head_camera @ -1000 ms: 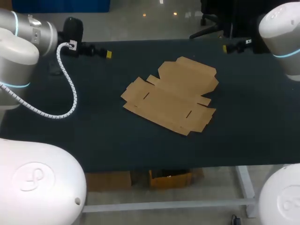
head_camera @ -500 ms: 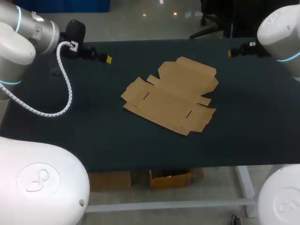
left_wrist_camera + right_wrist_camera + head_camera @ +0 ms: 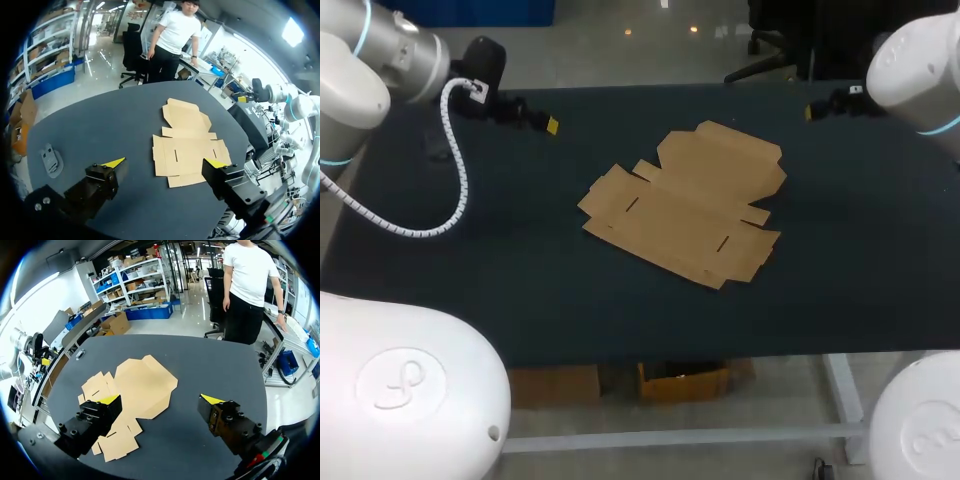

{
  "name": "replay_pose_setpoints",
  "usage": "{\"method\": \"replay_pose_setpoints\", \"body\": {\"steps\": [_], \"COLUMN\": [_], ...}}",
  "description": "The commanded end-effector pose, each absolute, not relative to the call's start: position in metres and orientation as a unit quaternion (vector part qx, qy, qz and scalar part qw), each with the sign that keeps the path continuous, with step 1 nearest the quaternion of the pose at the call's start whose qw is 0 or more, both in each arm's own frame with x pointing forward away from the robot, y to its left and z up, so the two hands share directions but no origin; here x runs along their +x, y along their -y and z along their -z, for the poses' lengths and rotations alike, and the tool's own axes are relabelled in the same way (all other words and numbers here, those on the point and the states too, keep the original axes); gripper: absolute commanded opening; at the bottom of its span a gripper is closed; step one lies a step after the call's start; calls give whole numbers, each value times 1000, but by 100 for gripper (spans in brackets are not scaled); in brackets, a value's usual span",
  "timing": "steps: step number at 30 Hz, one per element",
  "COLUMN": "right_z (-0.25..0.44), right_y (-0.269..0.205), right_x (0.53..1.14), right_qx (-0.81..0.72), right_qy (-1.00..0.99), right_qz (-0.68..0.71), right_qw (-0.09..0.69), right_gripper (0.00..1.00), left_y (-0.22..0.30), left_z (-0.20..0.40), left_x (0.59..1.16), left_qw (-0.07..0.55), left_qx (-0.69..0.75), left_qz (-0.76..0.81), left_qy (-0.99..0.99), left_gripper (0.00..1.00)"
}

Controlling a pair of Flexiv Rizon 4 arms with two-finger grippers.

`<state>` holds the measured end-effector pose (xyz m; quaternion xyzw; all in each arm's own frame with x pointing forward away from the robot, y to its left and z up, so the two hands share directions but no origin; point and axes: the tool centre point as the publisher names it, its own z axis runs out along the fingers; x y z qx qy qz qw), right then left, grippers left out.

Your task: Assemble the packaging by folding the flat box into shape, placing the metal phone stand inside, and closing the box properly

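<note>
- My left arm [image 3: 370, 60] comes in well to the left of the flat box [image 3: 685, 205], near the table's far edge. A white coiled cable [image 3: 455, 190] hangs from it.
- A small grey piece, which I take for the phone stand [image 3: 50, 160], lies flat on the dark table [image 3: 520, 280], well apart from the box on its left side.
- The left gripper [image 3: 538, 120] hovers left of the box and farther back, clear of it. From its wrist camera, the left gripper [image 3: 165, 163] has its yellow-tipped fingers spread wide, with nothing held between them.
- The box is unfolded brown cardboard, lying flat mid-table with its flaps and slots showing [image 3: 187, 145]. Neither gripper touches it.
- The right gripper [image 3: 820, 108] sits right of the box and farther back, near the table's far edge and apart from the cardboard. Its wrist camera shows the right gripper [image 3: 160, 399] fully parted and empty, with the box [image 3: 135, 390] on the table ahead of it.
</note>
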<state>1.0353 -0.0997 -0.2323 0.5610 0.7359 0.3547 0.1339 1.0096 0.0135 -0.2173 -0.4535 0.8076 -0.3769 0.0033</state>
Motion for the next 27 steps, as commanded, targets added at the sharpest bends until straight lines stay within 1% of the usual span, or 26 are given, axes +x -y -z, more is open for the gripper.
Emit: {"method": "replay_pose_setpoints", "body": {"steps": [1,6,13,24,27], "right_z": [230,238,248,260,269], "right_y": [100,101,114,123,123], "right_x": [1035,1038,1031,1015,1009], "right_qx": [562,596,652,704,721], "right_qy": [-737,-718,-684,-635,-618], "right_qz": [-352,-340,-312,-315,-314], "right_qw": [131,114,101,43,14], "right_gripper": [100,100,100,100,100], "left_y": [-13,-7,1,18,23], "left_z": [215,227,246,270,283], "left_x": [1012,1016,1016,1006,1006], "left_qw": [-5,-14,-51,-107,-123], "left_qx": [-454,-475,-492,-490,-489], "left_qz": [361,356,318,289,285], "left_qy": [-814,-805,-809,-815,-815], "left_gripper": [100,100,100,100,100]}}
